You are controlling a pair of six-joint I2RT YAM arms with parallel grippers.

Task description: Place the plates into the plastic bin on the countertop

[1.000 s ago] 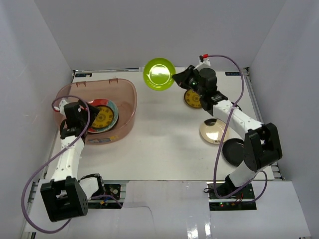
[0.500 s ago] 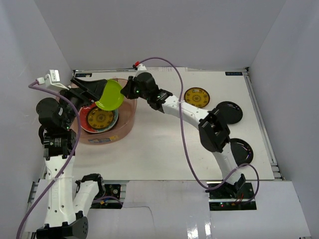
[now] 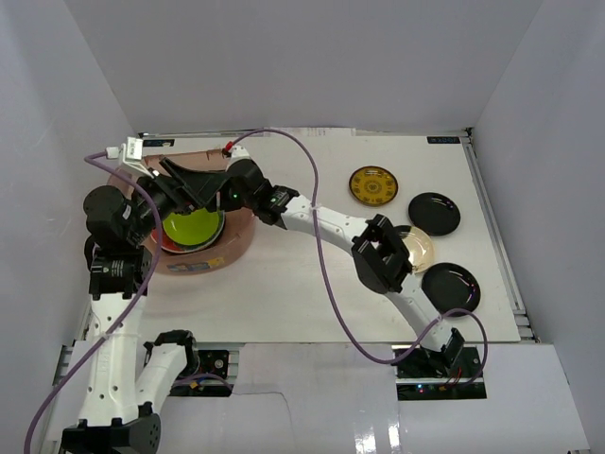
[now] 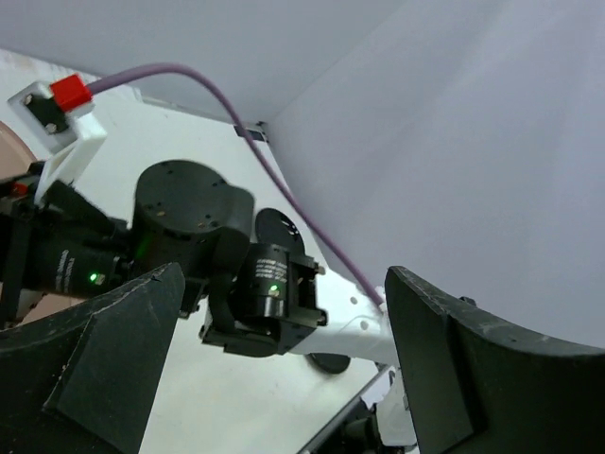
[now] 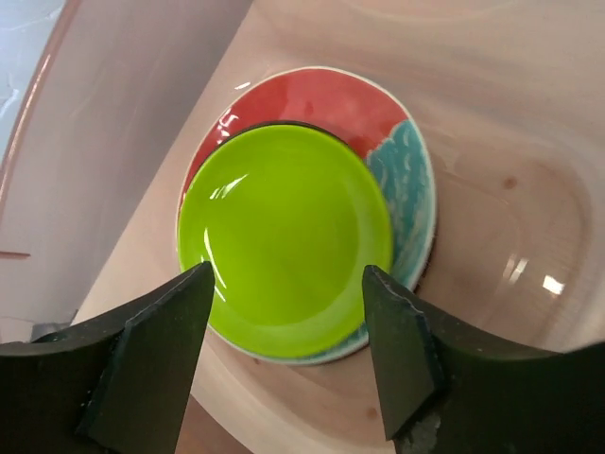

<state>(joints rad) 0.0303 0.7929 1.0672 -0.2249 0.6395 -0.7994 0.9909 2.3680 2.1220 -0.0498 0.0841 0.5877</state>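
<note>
The lime green plate (image 5: 284, 251) (image 3: 192, 228) lies flat on the red-and-teal plate (image 5: 312, 99) inside the plastic bin (image 3: 244, 230) (image 5: 492, 123) at the left of the countertop (image 3: 312, 274). My right gripper (image 5: 287, 274) (image 3: 194, 183) hovers open just above it, with nothing between its fingers. My left gripper (image 4: 284, 274) (image 3: 163, 197) is raised over the bin's right side, wide open and empty, facing the right arm's wrist. The plates under the green one are mostly hidden.
On the right of the countertop lie a yellow-brown patterned plate (image 3: 374, 186), a glossy black plate (image 3: 434, 214), a cream-gold plate (image 3: 419, 250) partly under the right arm, and another black plate (image 3: 451, 287). The right arm stretches across the middle of the table.
The right gripper carried the lime green plate over the bin, opened and let it go; the plate now lies flat in the bin. The left arm rose beside it.
</note>
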